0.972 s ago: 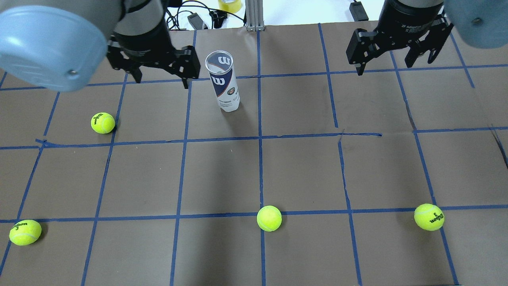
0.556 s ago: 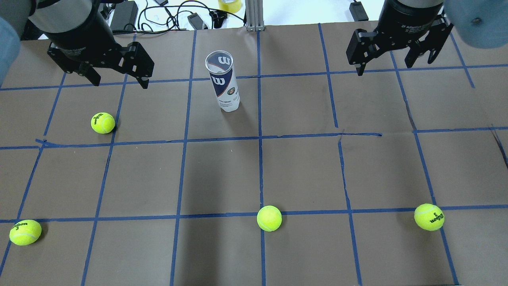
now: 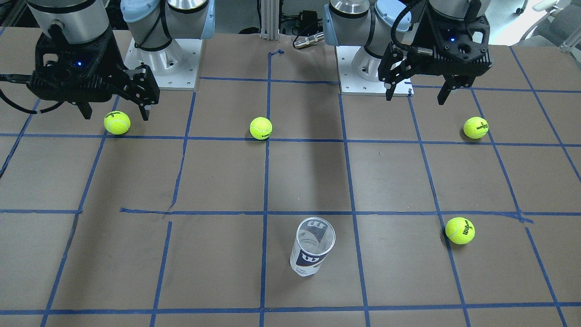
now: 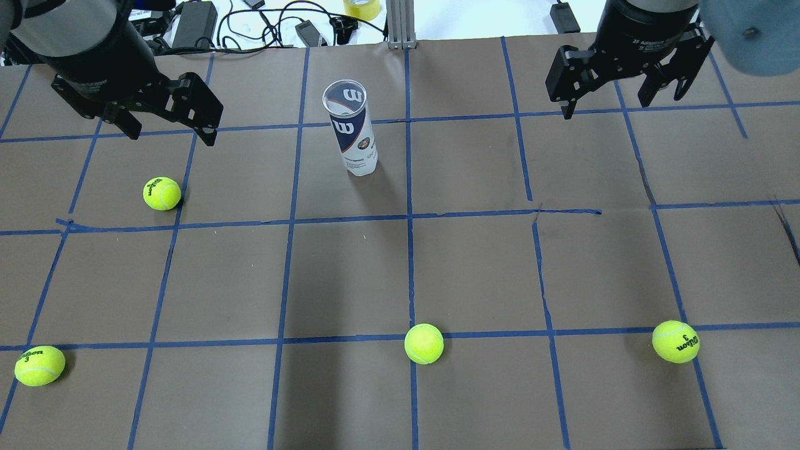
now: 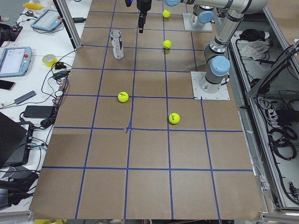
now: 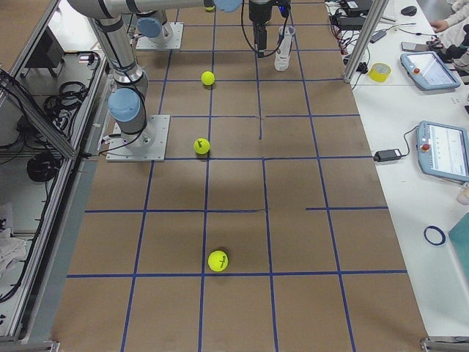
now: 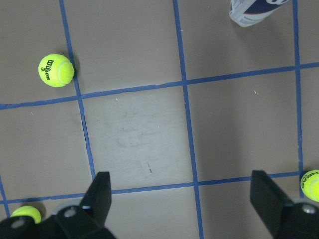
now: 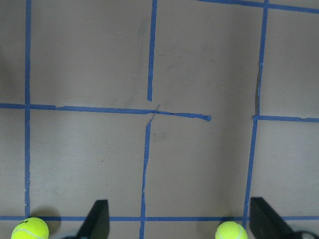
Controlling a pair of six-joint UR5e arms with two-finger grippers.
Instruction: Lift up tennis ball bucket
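Note:
The tennis ball bucket (image 4: 353, 131) is a clear can with a white and navy label. It stands upright and open-topped at the far middle of the table, and also shows in the front view (image 3: 312, 247) and at the top edge of the left wrist view (image 7: 254, 12). My left gripper (image 4: 172, 134) is open and empty, held high well to the left of the can. It also shows in the front view (image 3: 415, 97). My right gripper (image 4: 615, 106) is open and empty at the far right, far from the can.
Several yellow-green tennis balls lie loose on the brown paper: one near the left gripper (image 4: 162, 193), one at the near left (image 4: 39, 365), one at the near middle (image 4: 424, 343), one at the near right (image 4: 675, 341). Cables and a tape roll (image 4: 361, 7) lie beyond the far edge.
My left gripper has moved left, from right beside the can to well away from it, still open. The can and the right arm have not moved.

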